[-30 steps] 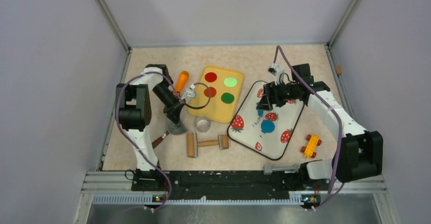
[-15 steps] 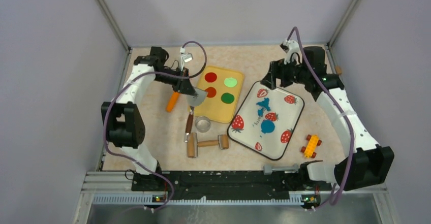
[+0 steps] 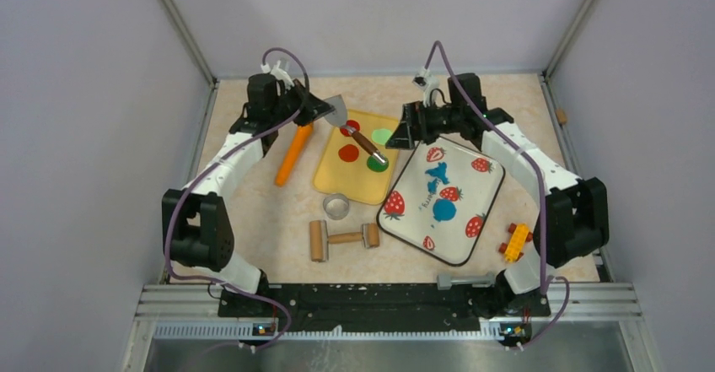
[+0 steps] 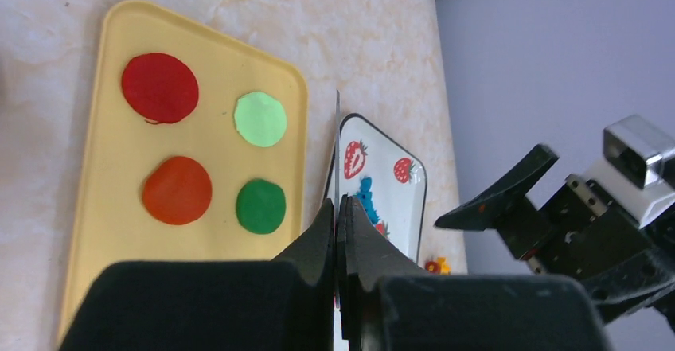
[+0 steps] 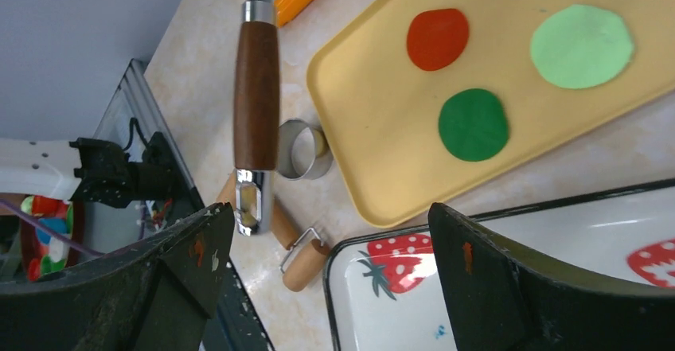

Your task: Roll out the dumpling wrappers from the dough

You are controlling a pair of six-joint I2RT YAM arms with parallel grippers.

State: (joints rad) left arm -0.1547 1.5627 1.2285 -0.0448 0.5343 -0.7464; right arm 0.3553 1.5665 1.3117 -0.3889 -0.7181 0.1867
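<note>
The blue dough (image 3: 436,174) lies as a ragged scrap on the strawberry tray (image 3: 465,188), and also shows in the left wrist view (image 4: 367,194). A round blue dumpling wrapper (image 3: 444,210) sits just below it on the same tray. My left gripper (image 3: 319,109) (image 4: 337,201) is shut on the thin metal blade of a spatula (image 3: 339,108), held in the air over the yellow tray. The spatula's wooden handle (image 3: 364,142) (image 5: 256,96) points toward my right gripper (image 3: 403,136) (image 5: 330,212). That gripper hangs open beside the handle's end, nothing between its fingers.
The yellow tray (image 3: 337,182) holds red and green discs. An orange-handled tool (image 3: 292,154) lies left of it. A metal ring cutter (image 3: 336,206) and a wooden roller (image 3: 344,239) lie in front. A yellow toy (image 3: 515,241) sits right of the strawberry tray.
My left arm swung from the table front to the back, lifting the spatula over the yellow tray. My right gripper left the strawberry tray, moved left and opened wider.
</note>
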